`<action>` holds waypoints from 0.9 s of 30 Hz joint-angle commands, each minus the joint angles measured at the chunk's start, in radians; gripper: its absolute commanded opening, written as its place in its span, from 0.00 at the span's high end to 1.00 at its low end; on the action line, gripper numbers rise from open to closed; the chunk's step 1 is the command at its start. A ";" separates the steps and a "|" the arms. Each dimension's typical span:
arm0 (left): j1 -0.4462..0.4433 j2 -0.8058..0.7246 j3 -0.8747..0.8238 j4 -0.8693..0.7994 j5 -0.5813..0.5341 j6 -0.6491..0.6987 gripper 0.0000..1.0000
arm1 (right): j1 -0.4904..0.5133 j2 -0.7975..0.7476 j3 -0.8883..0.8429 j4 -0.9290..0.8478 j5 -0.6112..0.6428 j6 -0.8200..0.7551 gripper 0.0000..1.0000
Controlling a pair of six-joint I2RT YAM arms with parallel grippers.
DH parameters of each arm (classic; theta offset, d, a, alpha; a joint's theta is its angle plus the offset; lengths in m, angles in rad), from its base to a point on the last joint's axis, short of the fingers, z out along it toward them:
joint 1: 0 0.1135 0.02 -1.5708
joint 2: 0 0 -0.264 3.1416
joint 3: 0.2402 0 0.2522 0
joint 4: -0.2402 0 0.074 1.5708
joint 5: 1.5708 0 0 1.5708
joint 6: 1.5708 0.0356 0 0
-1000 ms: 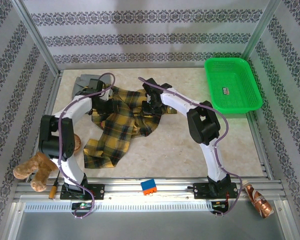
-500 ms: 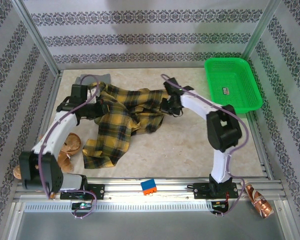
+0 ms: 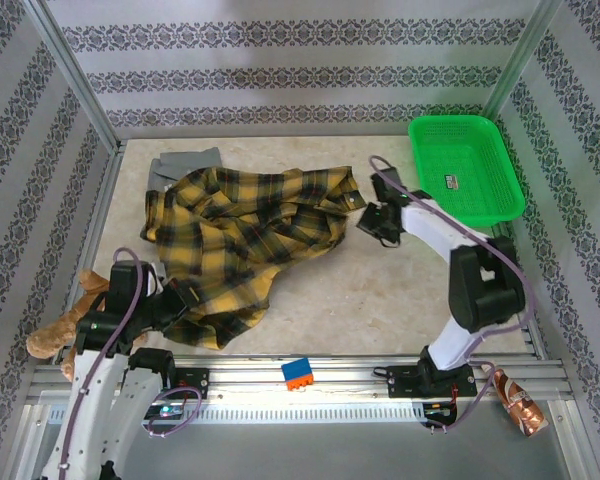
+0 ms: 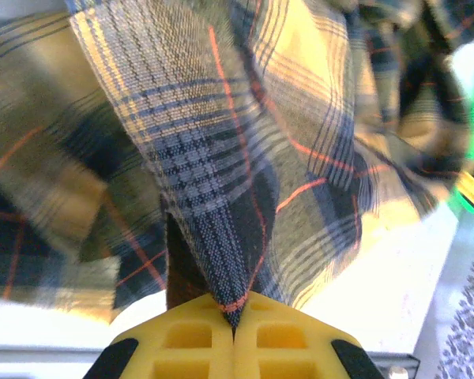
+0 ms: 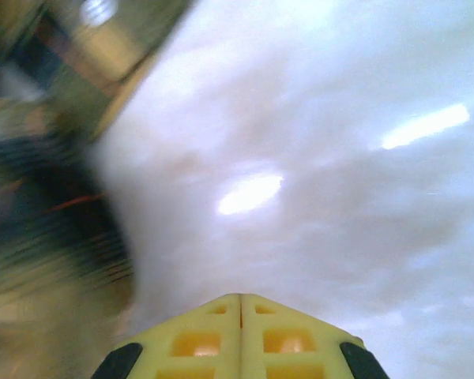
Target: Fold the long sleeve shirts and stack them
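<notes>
At the near edge of the plaid flannel shirt (image 3: pixel 245 225), the left gripper (image 4: pixel 235 314) is clamped tight on a pinch of its cloth. The flannel lies rumpled on the table (image 3: pixel 380 290). Just beside its right edge, the right gripper (image 5: pixel 239 304) has its fingers pressed together. The grey shirt (image 3: pixel 185 160) pokes out at its far left corner.

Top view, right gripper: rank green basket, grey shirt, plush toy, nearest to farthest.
1. Green basket, just to the right of the right gripper.
2. Grey shirt, far-left corner of the table.
3. Plush toy, near-left edge.
</notes>
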 commanded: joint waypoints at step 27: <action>-0.018 0.984 0.703 0.283 -0.021 0.339 0.25 | 0.329 0.418 0.709 -0.330 0.098 -0.603 0.33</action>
